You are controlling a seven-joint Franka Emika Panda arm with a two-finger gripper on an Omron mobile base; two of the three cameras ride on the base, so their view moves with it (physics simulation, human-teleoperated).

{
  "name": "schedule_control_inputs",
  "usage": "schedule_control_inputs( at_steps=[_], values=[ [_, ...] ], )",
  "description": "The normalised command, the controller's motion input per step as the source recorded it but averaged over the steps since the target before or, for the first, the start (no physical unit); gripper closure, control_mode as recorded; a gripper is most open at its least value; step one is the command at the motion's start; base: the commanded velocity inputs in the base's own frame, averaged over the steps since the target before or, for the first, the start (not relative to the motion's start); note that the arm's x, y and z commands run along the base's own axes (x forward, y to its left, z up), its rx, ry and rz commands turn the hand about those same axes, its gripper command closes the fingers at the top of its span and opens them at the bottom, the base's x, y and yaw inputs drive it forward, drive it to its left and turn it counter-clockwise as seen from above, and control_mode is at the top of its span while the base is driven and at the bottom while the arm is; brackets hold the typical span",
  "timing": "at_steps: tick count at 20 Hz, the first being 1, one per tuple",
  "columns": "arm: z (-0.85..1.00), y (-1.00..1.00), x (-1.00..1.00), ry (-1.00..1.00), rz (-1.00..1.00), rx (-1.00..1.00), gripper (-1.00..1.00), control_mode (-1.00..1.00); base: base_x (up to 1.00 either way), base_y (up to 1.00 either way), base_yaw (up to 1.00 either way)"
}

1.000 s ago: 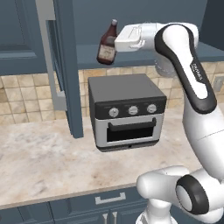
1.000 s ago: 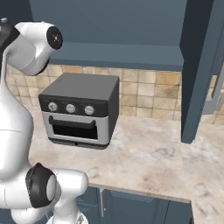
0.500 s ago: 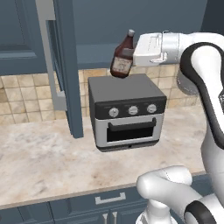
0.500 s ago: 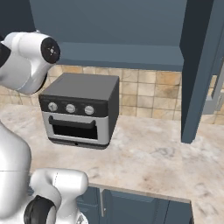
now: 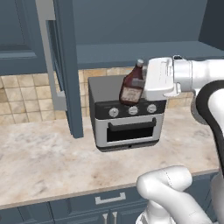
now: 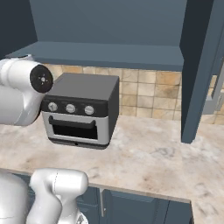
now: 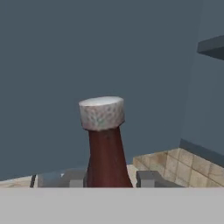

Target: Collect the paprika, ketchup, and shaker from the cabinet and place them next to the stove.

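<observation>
The cabinet stood open above the marble surface, its door swung out and its shelf bare where the cameras showed it. Neither the jar nor the shaker could be made out in that part of the shelf; whether they sat elsewhere could not be told. On the surface, against the tiled wall, sat the toaster oven. The stove was not located from these positions.

The arm reached level across the left base view, at about the height of the top of the toaster oven. The fingers were closed on the ketchup bottle, gripping it high on the body; in the hand view the two finger tips sat tight on either side of the bottle with its neck and pale cap rising between them. The bottle hung tilted, cap leaning toward the arm, in front of the upper part of the toaster oven and clear of the cabinet shelf.

Assessment: the bottle was out of the cabinet and in transit, not yet set down. Its placement beside the stove remained outstanding, and no evidence showed the jar or the shaker delivered; the task was judged to be at an early to middle stage
</observation>
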Motion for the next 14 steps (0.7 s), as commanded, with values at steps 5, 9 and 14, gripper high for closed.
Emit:
schedule_control_inputs(
  at_steps=[5, 9, 14],
  values=[
    [-0.31, 0.00, -0.34, 0.00, 0.00, -0.01, 1.00, 1.00, -0.25, 0.00, 0.00],
    [0.00, 0.00, 0.00, 0.00, 0.00, 0.00, 1.00, 1.00, -0.77, -0.03, 0.00],
    [0.00, 0.00, 0.00, 0.00, 0.00, 0.00, 1.00, 1.00, -0.89, 0.00, -0.03]
  ],
)
